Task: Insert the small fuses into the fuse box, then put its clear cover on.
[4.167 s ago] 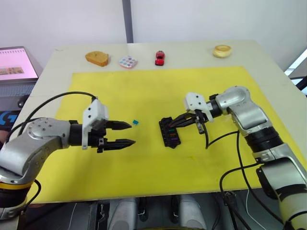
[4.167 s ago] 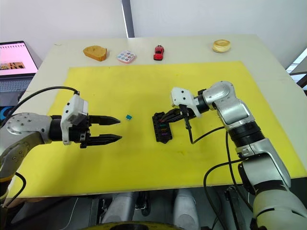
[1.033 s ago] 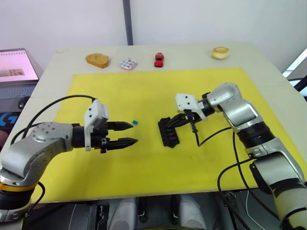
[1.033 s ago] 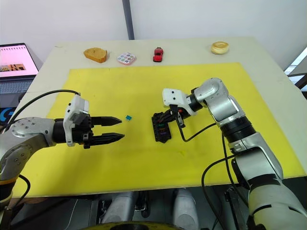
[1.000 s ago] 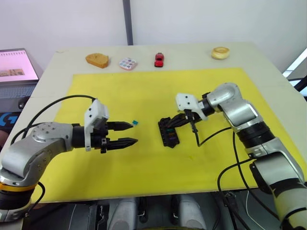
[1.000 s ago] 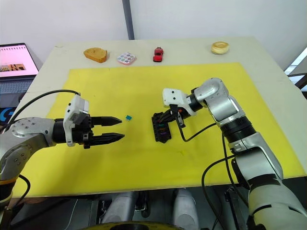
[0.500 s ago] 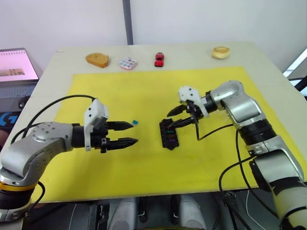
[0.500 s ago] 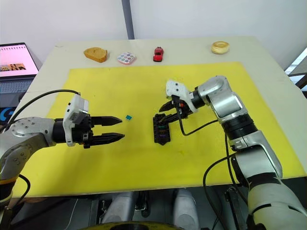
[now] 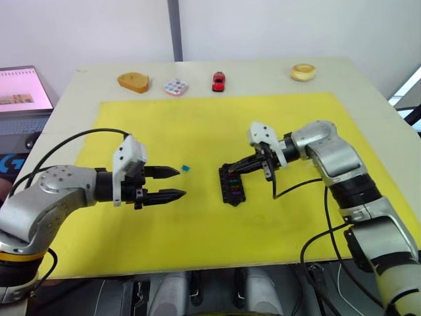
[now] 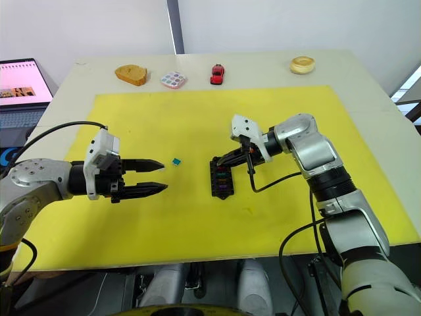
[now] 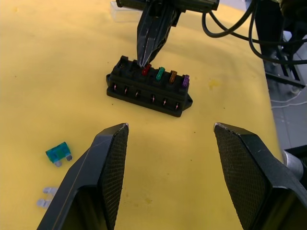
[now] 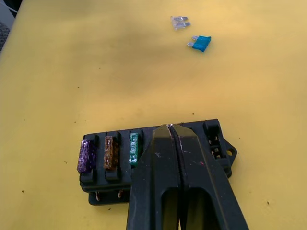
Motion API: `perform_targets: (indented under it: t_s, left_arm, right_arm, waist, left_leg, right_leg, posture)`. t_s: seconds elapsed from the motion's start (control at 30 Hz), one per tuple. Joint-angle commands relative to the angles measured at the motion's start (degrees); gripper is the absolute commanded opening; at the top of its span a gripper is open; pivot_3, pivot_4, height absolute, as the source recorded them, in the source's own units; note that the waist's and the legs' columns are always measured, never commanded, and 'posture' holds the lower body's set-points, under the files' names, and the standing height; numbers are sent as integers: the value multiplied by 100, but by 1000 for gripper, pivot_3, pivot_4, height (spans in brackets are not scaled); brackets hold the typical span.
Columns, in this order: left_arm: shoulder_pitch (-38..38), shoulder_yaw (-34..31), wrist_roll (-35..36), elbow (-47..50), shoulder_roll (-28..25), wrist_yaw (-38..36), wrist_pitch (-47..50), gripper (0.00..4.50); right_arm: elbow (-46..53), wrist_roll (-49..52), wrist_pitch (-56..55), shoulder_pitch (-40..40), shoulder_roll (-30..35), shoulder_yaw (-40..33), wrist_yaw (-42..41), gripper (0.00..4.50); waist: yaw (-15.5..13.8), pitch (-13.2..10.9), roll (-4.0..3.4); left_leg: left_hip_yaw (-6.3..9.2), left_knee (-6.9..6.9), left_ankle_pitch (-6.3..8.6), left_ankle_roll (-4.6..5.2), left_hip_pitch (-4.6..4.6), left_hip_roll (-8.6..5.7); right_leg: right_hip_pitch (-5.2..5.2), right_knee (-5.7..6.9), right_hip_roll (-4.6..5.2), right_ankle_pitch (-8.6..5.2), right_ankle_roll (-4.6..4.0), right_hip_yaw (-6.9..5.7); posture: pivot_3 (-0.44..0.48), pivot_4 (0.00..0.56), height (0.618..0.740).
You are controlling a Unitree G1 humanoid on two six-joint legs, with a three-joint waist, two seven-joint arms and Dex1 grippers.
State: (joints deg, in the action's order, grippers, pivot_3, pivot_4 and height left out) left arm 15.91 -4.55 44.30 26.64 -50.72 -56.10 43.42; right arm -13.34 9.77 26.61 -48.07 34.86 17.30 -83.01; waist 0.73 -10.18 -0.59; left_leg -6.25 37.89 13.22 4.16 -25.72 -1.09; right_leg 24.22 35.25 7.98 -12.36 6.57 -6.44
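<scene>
Directly beneath the closed right gripper (image 11: 144, 60) sits the fuse box (image 11: 148, 86).

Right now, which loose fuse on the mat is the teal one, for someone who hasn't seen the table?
Start at the yellow mat and find the black fuse box near its middle. Towards the left gripper, the teal fuse lies flat. Its only neighbour is a clear, colourless fuse.

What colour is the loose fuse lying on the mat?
Teal fuse, clearest in the left wrist view.
</scene>
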Motion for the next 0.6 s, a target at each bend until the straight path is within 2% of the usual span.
perform_targets:
  t_s: [0.03, 0.6]
  left_arm:
    - [75, -118, -25, 44, -52, -40, -72, 2977]
    - [94, -158, 26, 12, 0, 32, -28, 2977]
  right_arm:
    - [215, 15, -83, -13, 75, -84, 67, 19]
    - [216, -319, -558, 363, 188, 118, 227, 19]
  waist:
    - [0, 0, 0]
    - [-6, 1, 1]
  left_leg:
    - [0, 0, 0, 0, 0, 0]
    - [0, 0, 0, 0, 3, 0]
  right_leg:
    - [0, 0, 0, 0, 0, 0]
    - [-4, 0, 0, 0, 0, 0]
  posture:
    - [0, 150, 740]
    - [0, 150, 740]
